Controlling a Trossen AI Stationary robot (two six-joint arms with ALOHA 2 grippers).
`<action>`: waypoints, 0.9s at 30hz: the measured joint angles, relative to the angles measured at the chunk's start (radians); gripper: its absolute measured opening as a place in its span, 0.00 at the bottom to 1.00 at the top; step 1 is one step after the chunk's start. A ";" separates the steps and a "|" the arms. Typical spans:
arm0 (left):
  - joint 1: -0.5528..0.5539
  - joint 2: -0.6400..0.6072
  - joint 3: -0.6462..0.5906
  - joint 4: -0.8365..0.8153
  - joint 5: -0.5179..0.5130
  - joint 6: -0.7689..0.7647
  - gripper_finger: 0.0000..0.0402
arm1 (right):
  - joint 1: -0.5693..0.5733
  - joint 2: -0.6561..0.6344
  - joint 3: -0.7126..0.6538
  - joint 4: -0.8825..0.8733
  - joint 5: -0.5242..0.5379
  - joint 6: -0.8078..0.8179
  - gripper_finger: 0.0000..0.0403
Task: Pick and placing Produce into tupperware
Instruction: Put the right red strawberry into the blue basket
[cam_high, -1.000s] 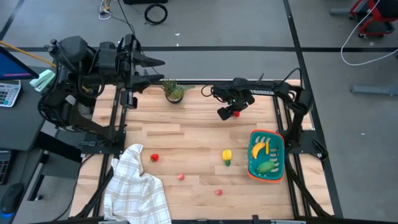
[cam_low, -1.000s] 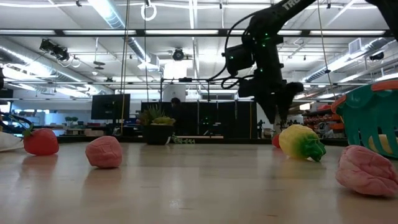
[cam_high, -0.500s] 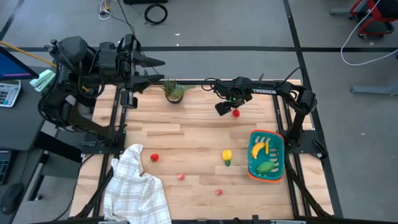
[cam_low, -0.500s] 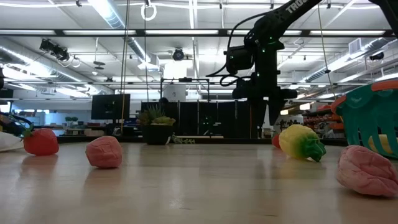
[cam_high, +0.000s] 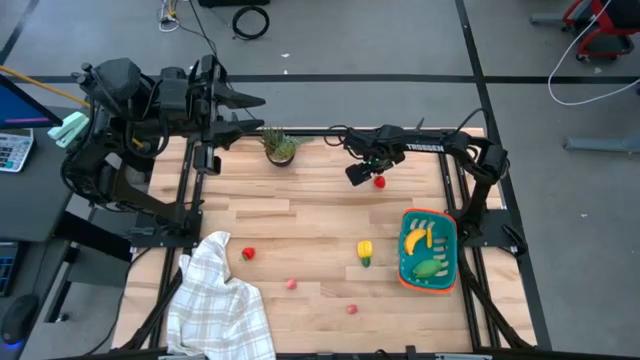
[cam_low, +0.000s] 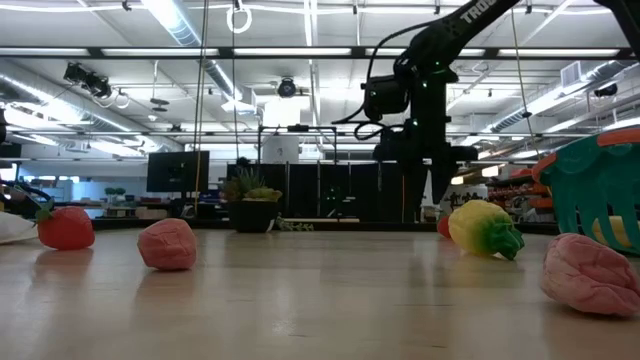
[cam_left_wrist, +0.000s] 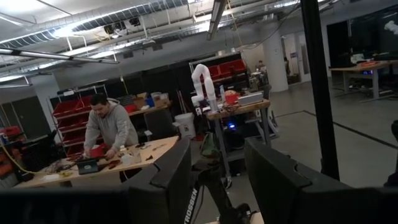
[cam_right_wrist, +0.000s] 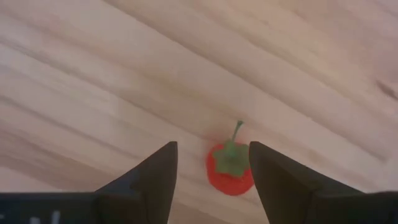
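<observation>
- On the near edge of the table (cam_high: 320, 215), well short of the tupperware (cam_high: 429, 250), I've got a white checked cloth (cam_high: 220, 300) heaped at the corner, and I'm leaving it alone.
- Between that cloth and the tupperware lie three small red fruits, loose on the wood: one (cam_high: 248, 254) beside the cloth, one (cam_high: 291, 284) further along, and one (cam_high: 351, 309) nearest the front edge.
- Just beside the tupperware sits the yellow pepper (cam_high: 365, 252) with its green stem, not yet collected.
- Inside the tupperware I can already see the banana (cam_high: 417, 238) and the green vegetable (cam_high: 428, 268), so I'd call the job partly done.
- Beyond the tupperware, toward the far side of the table, is my working arm: the right gripper (cam_right_wrist: 210, 180) hangs over a red stemmed fruit (cam_right_wrist: 229, 170), fingers parted with the fruit between them, nothing gripped yet.
- From above, that same fruit (cam_high: 379, 181) lies well apart from the tupperware, so there's a carry ahead.
- This looks like the approach for a pick. The next move calls for coming straight down, keeping the fruit centred, then closing gently; it's small and round and could squirt out sideways.
- Farther off from the tupperware, the little potted plant (cam_high: 280, 146) stands at the back edge.
- Farthest away, the left gripper (cam_left_wrist: 214, 180) waits raised off the table's back corner, fingers apart and empty, with a person at a bench in the room beyond.
</observation>
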 joint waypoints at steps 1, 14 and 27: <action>0.000 0.000 0.000 0.000 0.000 -0.001 0.39 | 0.000 0.000 -0.016 0.005 0.000 0.000 0.52; 0.000 0.000 0.000 -0.001 0.000 -0.004 0.39 | -0.006 0.000 -0.062 0.068 0.013 0.034 0.52; 0.000 0.000 0.000 -0.008 0.000 -0.005 0.35 | -0.012 0.000 -0.061 0.122 0.036 0.026 0.52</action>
